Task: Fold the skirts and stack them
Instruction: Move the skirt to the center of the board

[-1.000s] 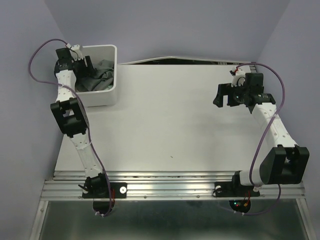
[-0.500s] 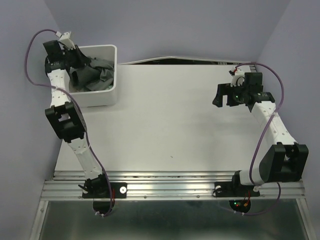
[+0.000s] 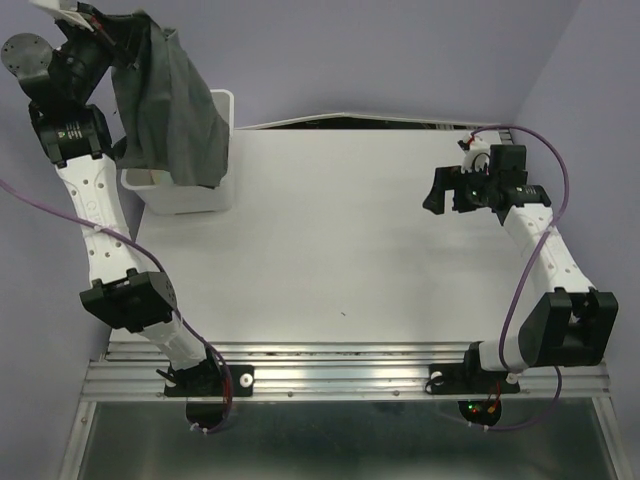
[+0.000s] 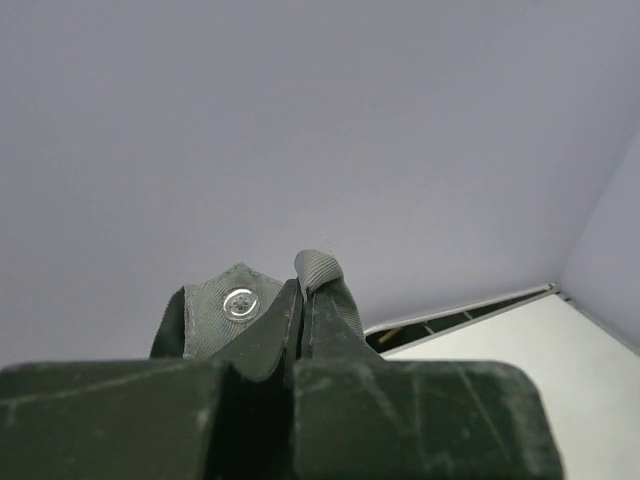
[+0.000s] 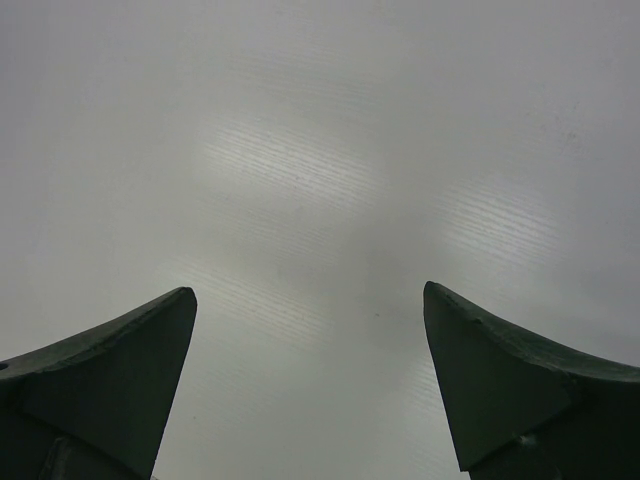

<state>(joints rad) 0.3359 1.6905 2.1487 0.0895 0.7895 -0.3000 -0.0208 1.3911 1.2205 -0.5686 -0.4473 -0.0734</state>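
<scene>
A dark grey skirt [image 3: 170, 105] hangs high above the white bin [image 3: 205, 195] at the table's far left, its lower end still over the bin. My left gripper [image 3: 128, 28] is shut on the skirt's waistband. The left wrist view shows the jaws [image 4: 303, 290] pressed together on a grey cloth loop, with a buttoned waistband tab [image 4: 235, 300] beside them. My right gripper [image 3: 440, 190] hovers at the table's right side, open, with only bare table [image 5: 310, 200] between its fingers.
The white bin stands at the table's far left corner, its inside hidden by the hanging cloth. A dark gap [image 3: 360, 122] runs along the table's back edge. Purple walls close in the left, right and back.
My left gripper shut on the skirt inside the bin and lifted it high up and to the left. The cloth now hangs out of the bin. The right arm has not moved.
</scene>
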